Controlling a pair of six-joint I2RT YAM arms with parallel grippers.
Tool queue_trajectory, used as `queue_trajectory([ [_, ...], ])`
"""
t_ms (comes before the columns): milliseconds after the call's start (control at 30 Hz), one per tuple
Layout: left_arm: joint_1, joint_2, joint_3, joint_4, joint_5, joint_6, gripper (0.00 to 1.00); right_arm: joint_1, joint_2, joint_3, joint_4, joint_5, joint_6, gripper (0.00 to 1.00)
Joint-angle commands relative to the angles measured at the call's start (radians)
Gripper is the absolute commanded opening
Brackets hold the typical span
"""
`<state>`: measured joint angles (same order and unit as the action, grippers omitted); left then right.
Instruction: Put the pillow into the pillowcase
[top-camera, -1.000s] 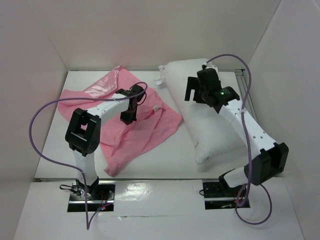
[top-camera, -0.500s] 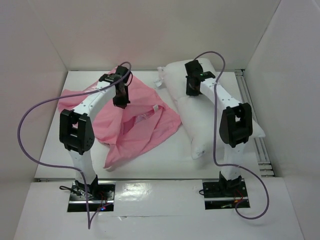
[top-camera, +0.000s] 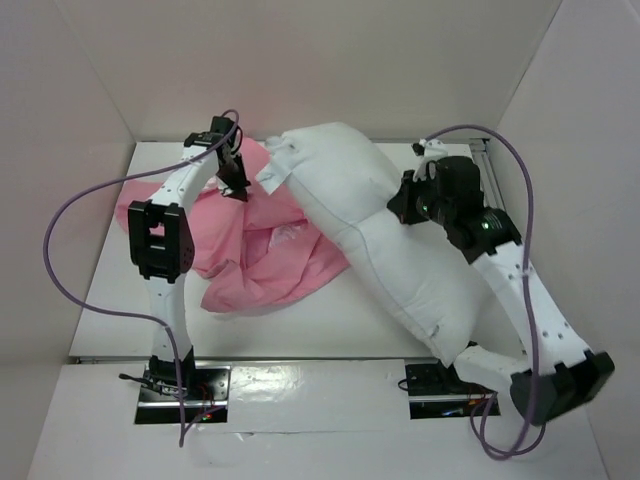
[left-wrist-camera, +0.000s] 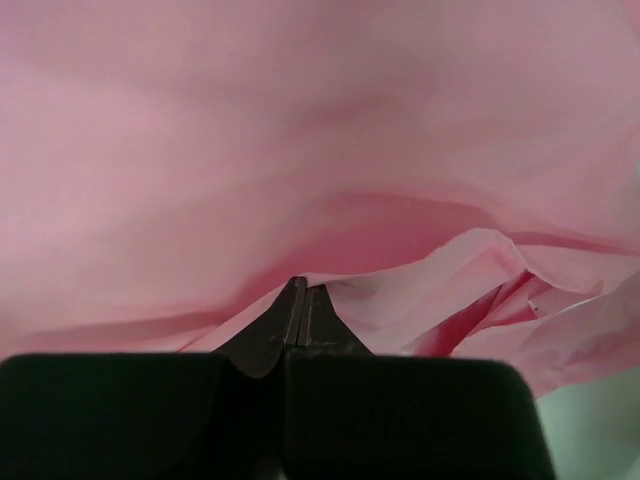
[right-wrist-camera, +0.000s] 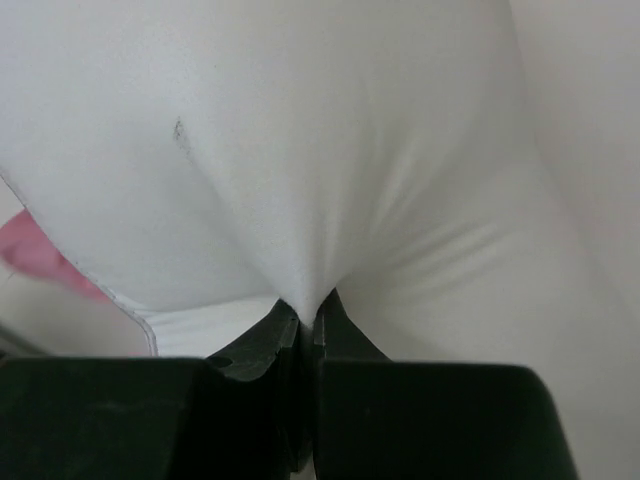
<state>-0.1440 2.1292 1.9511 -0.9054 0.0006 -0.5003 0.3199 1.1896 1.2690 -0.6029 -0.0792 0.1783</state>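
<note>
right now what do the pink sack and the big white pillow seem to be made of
The thin pink fabric pillowcase: looks like light woven cloth, perhaps polyester, faintly shiny; it crumples in soft folds and pinches flat in the left claw. The plump white rectangular pillow: matte smooth cloth over soft filling, likely fibre; it puckers where the right claw grips.

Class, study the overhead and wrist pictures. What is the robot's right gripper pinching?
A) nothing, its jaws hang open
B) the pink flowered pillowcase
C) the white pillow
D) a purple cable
C: in the right wrist view the right gripper is shut on a puckered fold of the white pillow, while the pink pillowcase is in the left gripper.
</note>
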Motion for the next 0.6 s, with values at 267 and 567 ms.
queue_trajectory([
  [267, 0.129, -0.003, 0.101, 0.003, 0.159, -0.050, 0.00, 0.200, -0.154, -0.120, -0.169, -0.217, -0.093, 0.01],
  [567, 0.158, -0.077, 0.054, 0.023, 0.176, -0.050, 0.00, 0.186, -0.010, 0.078, -0.454, 0.226, 0.182, 1.00],
])
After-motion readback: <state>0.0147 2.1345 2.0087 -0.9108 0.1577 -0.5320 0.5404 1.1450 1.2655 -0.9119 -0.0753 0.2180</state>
